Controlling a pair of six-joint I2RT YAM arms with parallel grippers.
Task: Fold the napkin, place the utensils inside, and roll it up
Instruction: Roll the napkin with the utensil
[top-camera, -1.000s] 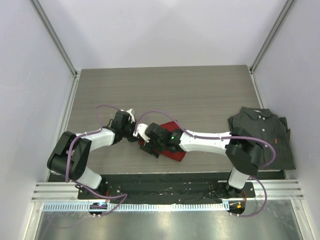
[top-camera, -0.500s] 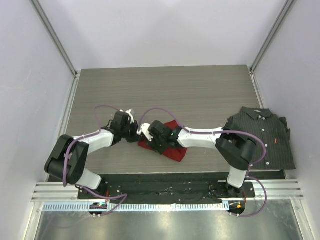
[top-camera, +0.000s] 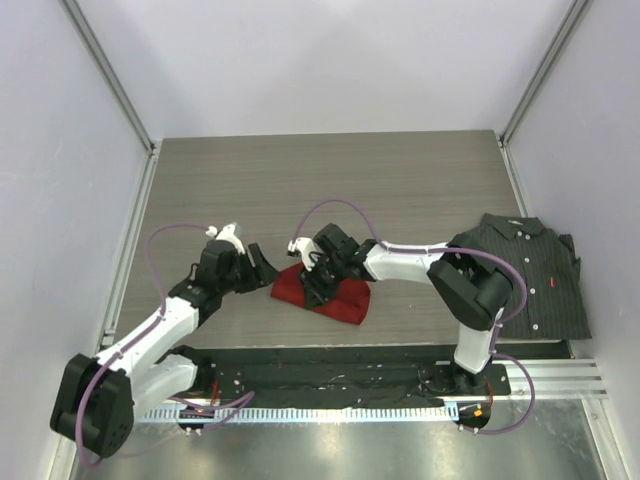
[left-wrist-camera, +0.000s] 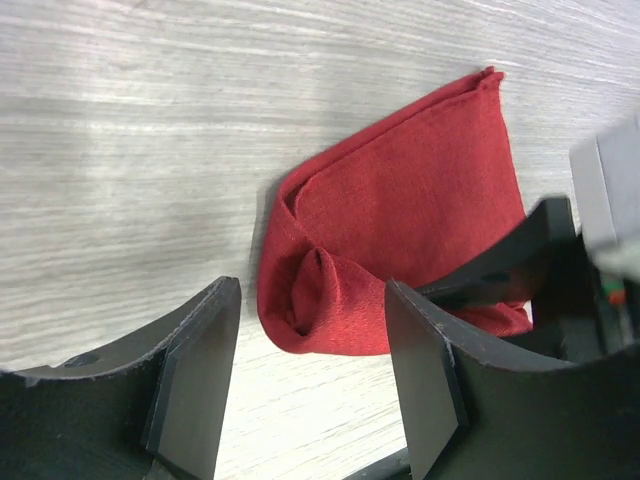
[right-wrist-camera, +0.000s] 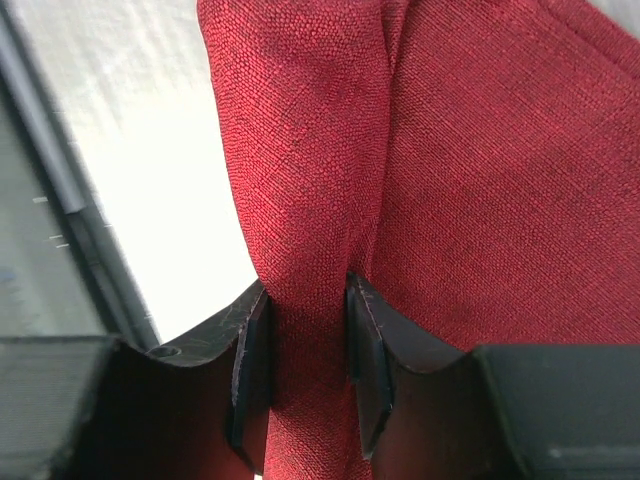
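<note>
Right now I have the deep-red soft cloth napkin (top-camera: 348, 303) lying folded into a thick bundle on the grey wood-grain table (top-camera: 330, 180), close to the near edge and about midway between left and right. From the left wrist view the napkin (left-wrist-camera: 420, 210) shows a rolled, puffy end turned toward the camera, with flat doubled layers running away behind it.

My right claw (top-camera: 318, 283) is down on the left part of the bundle; in the right wrist view the right claw (right-wrist-camera: 305, 370) is clenched on a raised ridge of the napkin (right-wrist-camera: 480, 150), both black fingers (right-wrist-camera: 250, 370) pressing the red weave from either side.

My left claw (top-camera: 260, 267) sits just left of the cloth, low over the table. It is released, jaws wide apart, and in its own view the left claw (left-wrist-camera: 310, 340) frames the rolled end without pinching it; whether a pad brushes the cloth I cannot tell.

Well apart to the right, by the table's right edge, lies a dark pinstriped button-up shirt (top-camera: 525, 275), folded, collar toward the far side.
</note>
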